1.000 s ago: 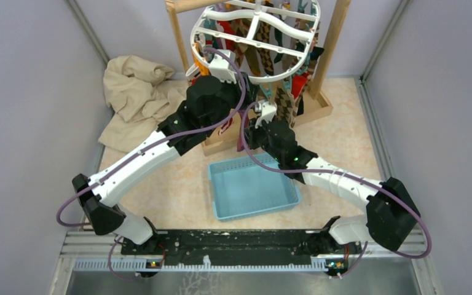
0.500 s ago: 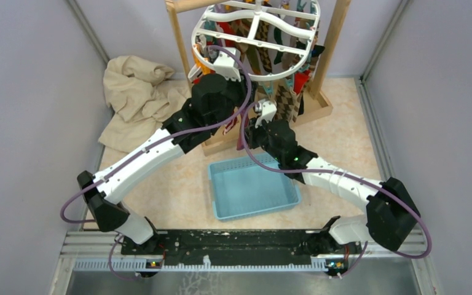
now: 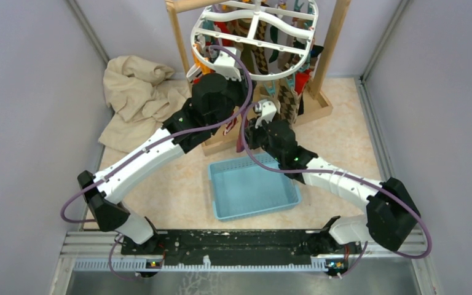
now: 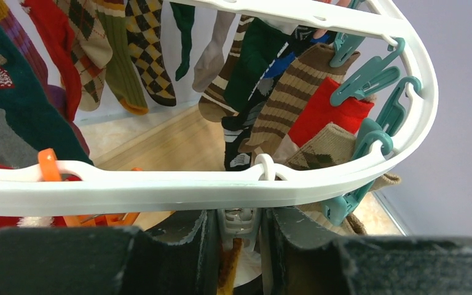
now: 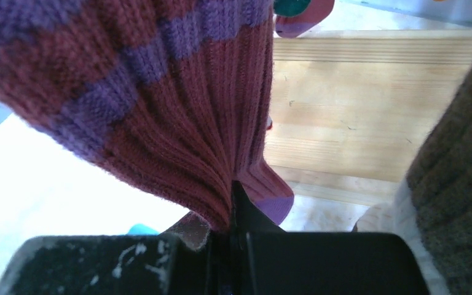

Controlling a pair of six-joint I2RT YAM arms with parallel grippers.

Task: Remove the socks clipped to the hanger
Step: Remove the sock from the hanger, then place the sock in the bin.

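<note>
Left tool [image 4: 239, 228] clamped on pale clip [image 4: 239, 216] under hanger [image 4: 160, 192] rim; right tool [image 5: 232, 212] pinched shut on maroon/purple striped sock [image 5: 160, 104].
Hanger is seen w/in wooden stand [image 3: 334, 37] at far side of table [image 3: 344, 147], white oval frame w/ teal clips [image 4: 369, 74] on its right rim. Socks [image 4: 129, 55] are clipped beneath it: red, green, argyle, brown-striped. Striped sock is gripped at a fold, fabric running up and left from the jaws. Blue tray [image 3: 253, 187] is set betw. both arms; beige cloth [image 3: 136, 92] is heaped at far left.
</note>
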